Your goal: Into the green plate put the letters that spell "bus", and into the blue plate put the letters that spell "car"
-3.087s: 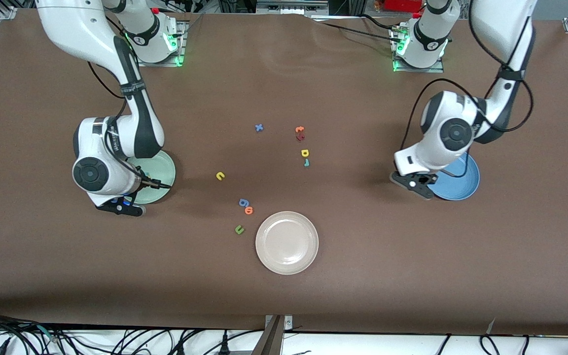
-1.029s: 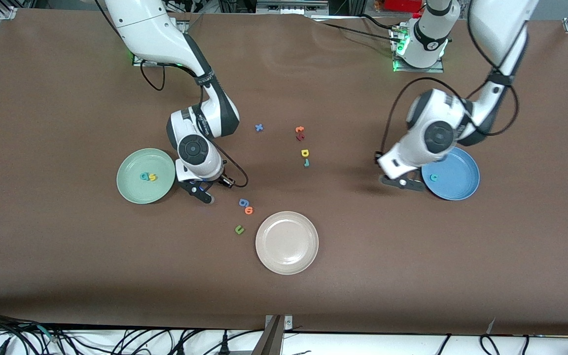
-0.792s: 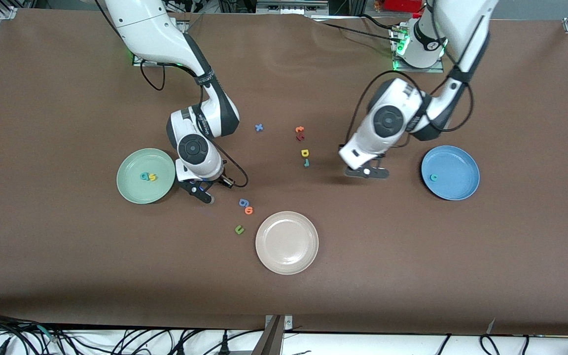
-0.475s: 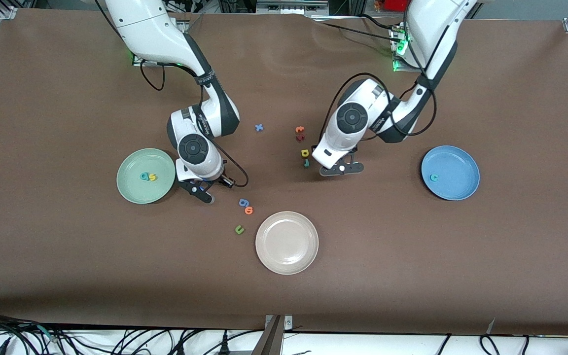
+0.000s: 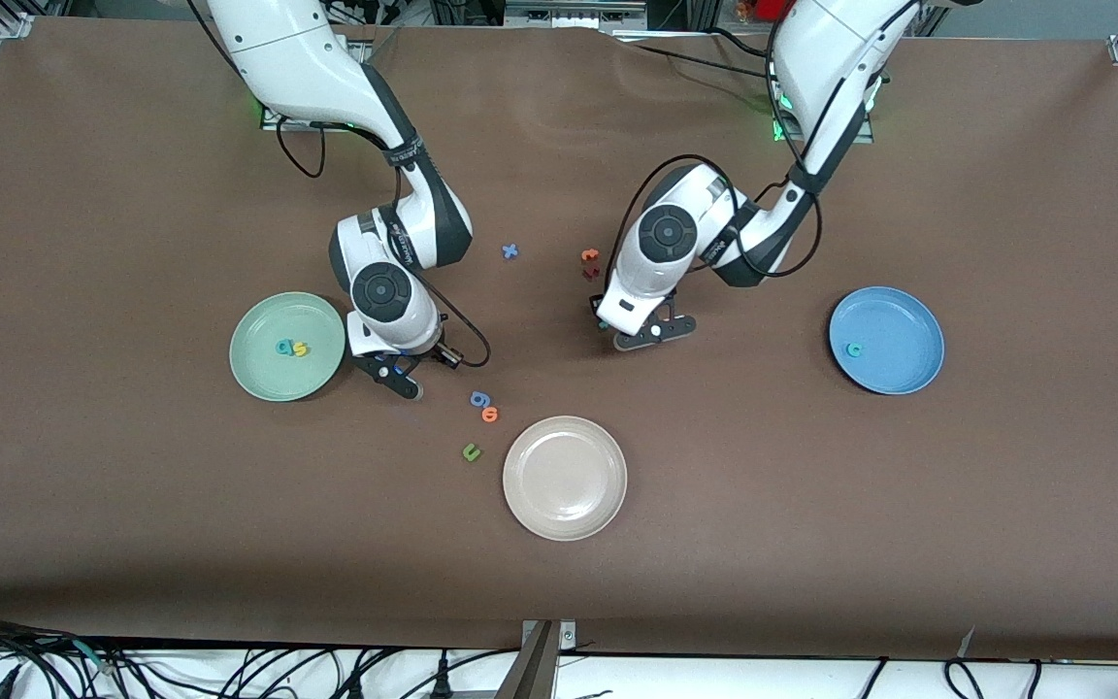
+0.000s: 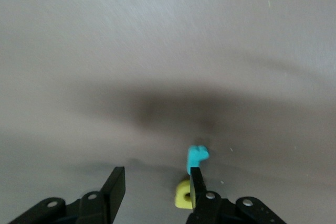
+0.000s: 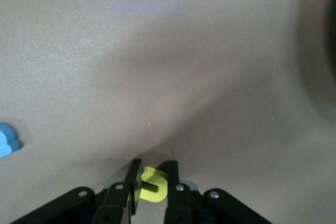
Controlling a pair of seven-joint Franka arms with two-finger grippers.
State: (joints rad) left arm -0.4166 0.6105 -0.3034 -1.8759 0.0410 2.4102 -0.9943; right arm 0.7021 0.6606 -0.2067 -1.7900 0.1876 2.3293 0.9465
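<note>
Three plates sit on the brown table (image 5: 132,544): the green plate (image 5: 263,374) toward the right arm's end, the blue plate (image 5: 899,369) toward the left arm's end, and a beige-white plate (image 5: 565,515) between them, nearer the camera. The green plate holds two letters, a teal "b" (image 5: 282,347) touching a yellow "s" (image 5: 299,349). The blue plate holds one, a teal "c" (image 5: 852,349).

Six more letters lie loose in the middle: a blue "x" (image 5: 510,251), an orange "t" (image 5: 590,255) with a dark red letter (image 5: 591,272) just beside it, then a blue "g" (image 5: 479,398), an orange "e" (image 5: 490,415) and a green "u" (image 5: 471,451) close to the beige-white plate.

The right gripper (image 5: 394,374) is low over bare table between the green plate's rim and the blue "g", its fingers clamped on the yellow "u" (image 7: 152,186). The left gripper (image 5: 644,335) has its fingers spread apart just beside two letters, the teal "r" (image 6: 197,156) and the yellow "a" (image 6: 182,195), which lie against one finger rather than between the two.

Wide brown surface runs along every table edge, and both coloured plates stand well apart from the loose letters
</note>
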